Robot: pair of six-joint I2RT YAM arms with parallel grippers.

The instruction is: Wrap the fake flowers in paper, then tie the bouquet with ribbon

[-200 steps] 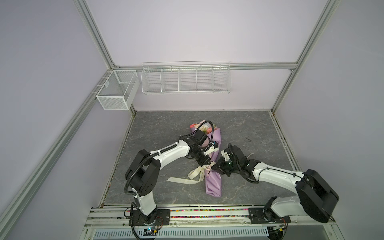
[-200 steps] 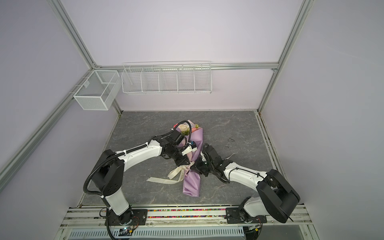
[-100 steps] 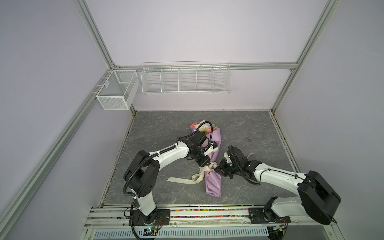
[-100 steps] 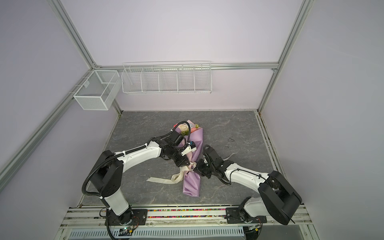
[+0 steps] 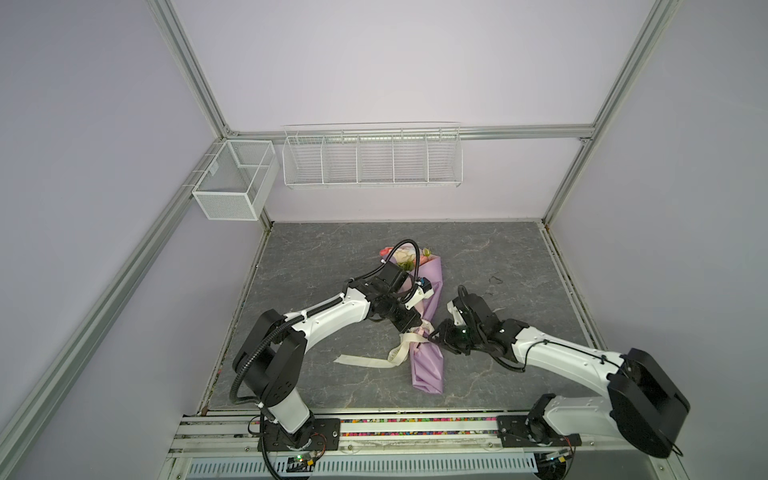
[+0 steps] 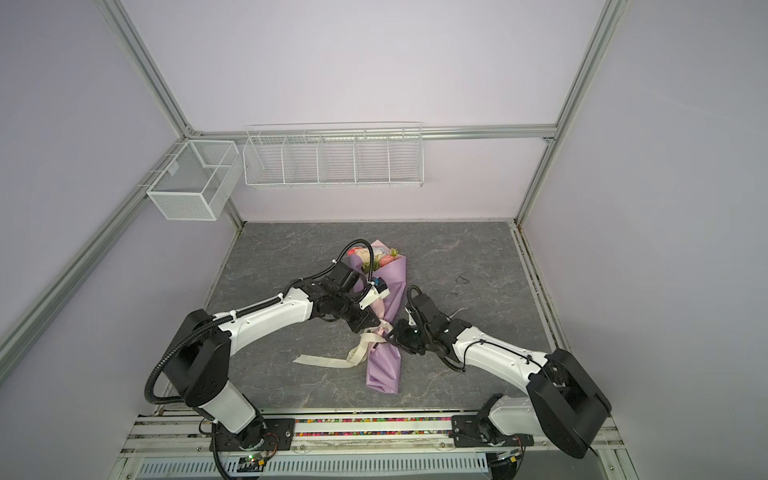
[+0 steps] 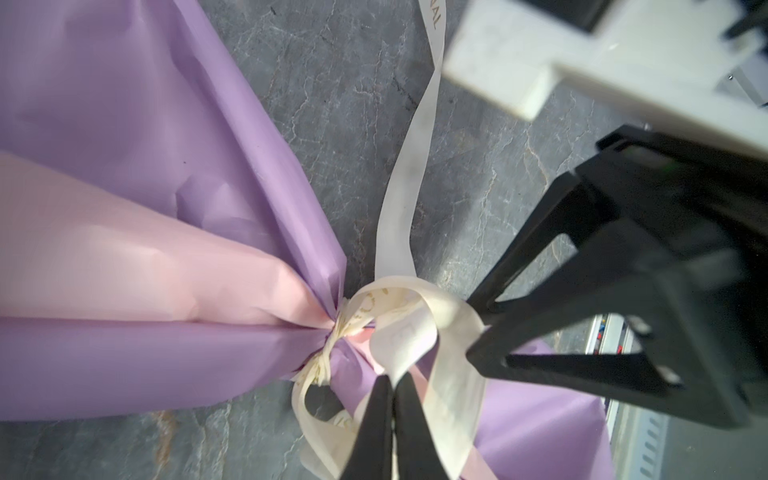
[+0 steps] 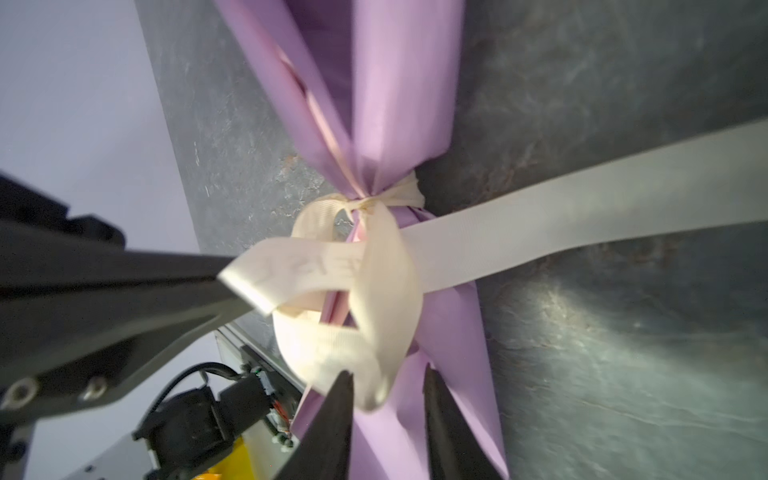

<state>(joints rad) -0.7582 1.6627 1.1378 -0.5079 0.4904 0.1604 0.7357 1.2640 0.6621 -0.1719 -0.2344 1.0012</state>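
Two loose loops of cream ribbon (image 8: 374, 291) stand off the pinched neck of the lilac wrapping paper (image 8: 399, 104), and they show how far things have got. In both top views the bouquet of fake flowers (image 5: 402, 257) lies near the middle of the grey counter (image 5: 316, 257). Its blooms point toward 12 o'clock and its wrapped end toward 6 o'clock (the stems are hidden inside the paper). The ribbon already goes round the neck and is cinched there in a small tight knot (image 8: 374, 199), so I judge the binding itself done. What seems to be left is the bow or second knot, since the loops hang slack and nothing has drawn them down. A free tail trails across the counter toward 9 o'clock. The left arm (image 5: 332, 316) reaches in from about 8 o'clock, and the left arm's jaws are pressed together on a flattened bit of ribbon beside the knot. The right arm (image 5: 557, 353) comes from about 4 o'clock. The right arm's jaws stand partly apart with a loop hanging loosely between them, gripping nothing as far as the wrist view shows.
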